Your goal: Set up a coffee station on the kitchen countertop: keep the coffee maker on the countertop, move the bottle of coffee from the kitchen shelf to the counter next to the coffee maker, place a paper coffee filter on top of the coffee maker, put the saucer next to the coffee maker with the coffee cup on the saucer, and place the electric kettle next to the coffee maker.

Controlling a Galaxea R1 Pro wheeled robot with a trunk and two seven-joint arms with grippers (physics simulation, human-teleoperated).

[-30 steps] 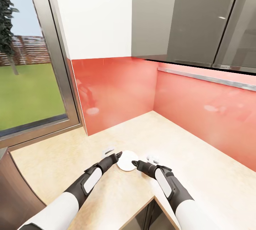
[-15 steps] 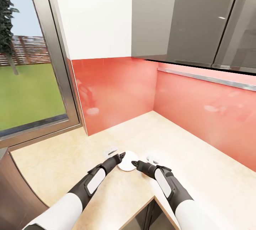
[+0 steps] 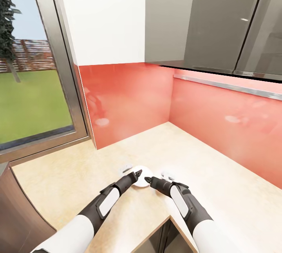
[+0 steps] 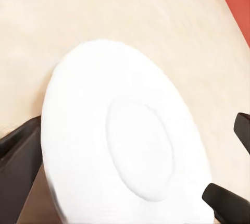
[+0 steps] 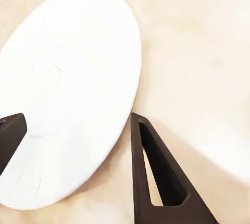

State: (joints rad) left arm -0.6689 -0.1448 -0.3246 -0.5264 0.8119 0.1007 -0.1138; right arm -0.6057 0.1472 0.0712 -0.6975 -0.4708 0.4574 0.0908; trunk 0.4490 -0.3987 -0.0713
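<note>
Both claws are meeting over the saucer [image 3: 141, 175], which is lying flat on the beige speckled surface [image 3: 219, 182] near its front edge, well out from the corner where the two red backsplash panels [image 3: 129, 100] join. From where I am standing, the left claw [image 3: 137, 175] is reaching in from its side and its tip is sitting over the plate's near rim. In the left wrist view its dark fingers [image 4: 18, 166] are spread wide, one at each side of the saucer [image 4: 125, 140], with nothing pinched between them. The right claw [image 3: 147, 180] is coming in from the opposite side, its tip at the plate's edge. In the right wrist view its fingers [image 5: 153, 174] are also standing apart, straddling the rim of the saucer [image 5: 67, 94]: one finger is lying just outside the rim on the bare surface [image 5: 203, 52] and the other is showing over the white plate. I cannot tell whether either finger is actually touching the plate. The saucer is showing a raised rim and a shallow round well in its middle. Above the surface, grey glossy wall cabinets [image 3: 211, 22] are hanging, and a window [image 3: 31, 69] with grass outside is standing to the left.
</note>
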